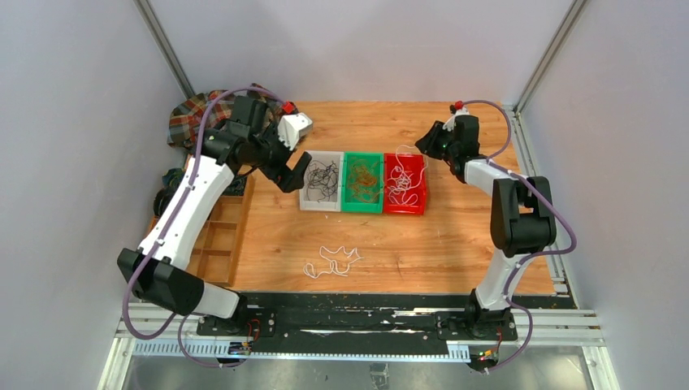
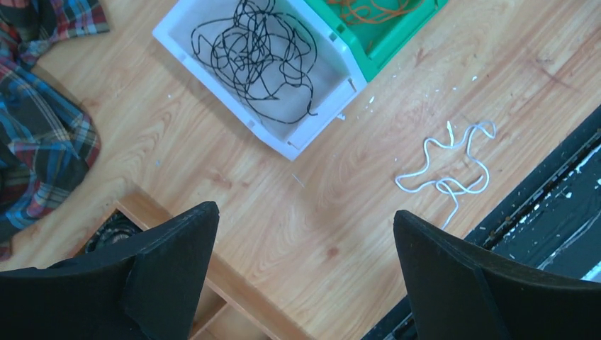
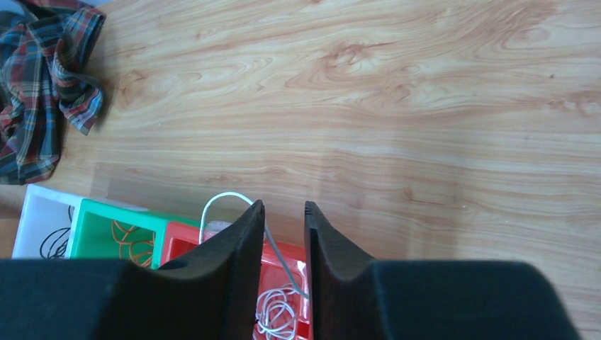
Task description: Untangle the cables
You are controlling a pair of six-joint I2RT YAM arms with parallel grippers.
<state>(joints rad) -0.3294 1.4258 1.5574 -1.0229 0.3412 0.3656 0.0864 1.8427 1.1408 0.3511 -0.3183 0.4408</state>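
left claw (image 2: 305,212): wide open, holds nothing; hangs over bare table (image 1: 455,244) by near-left corner of white bin (image 2: 312,131); probably free for the next strand.
right claw (image 3: 283,205): narrow gap; sits over far edge of red bin (image 1: 404,210); 1 white strand (image 3: 228,195) rises from bin and runs through the gap; pinched or loose, cannot tell.
black cables (image 2: 255,57): in white bin, 1 loose snarl.
orange cables (image 1: 363,179): in green bin (image 1: 361,209), middle of 3.
white cables (image 3: 273,312): in red bin, 1 loop over far rim.
why so: 1 colour per bin, so reads as sorting by colour, mostly done.
loose white cable (image 2: 450,163): flat on table, well apart from bins, near front edge; likely last piece, probably bound for red bin.
room: open wood between bins and loose white cable, nothing in the way for either arm.
edges: black rail (image 2: 553,212) just beside loose white cable, little margin on near side; tray (image 1: 215,244) and cloth (image 1: 191,118) crowd left side; 3 bins touching side by side, no slot for fingers between.
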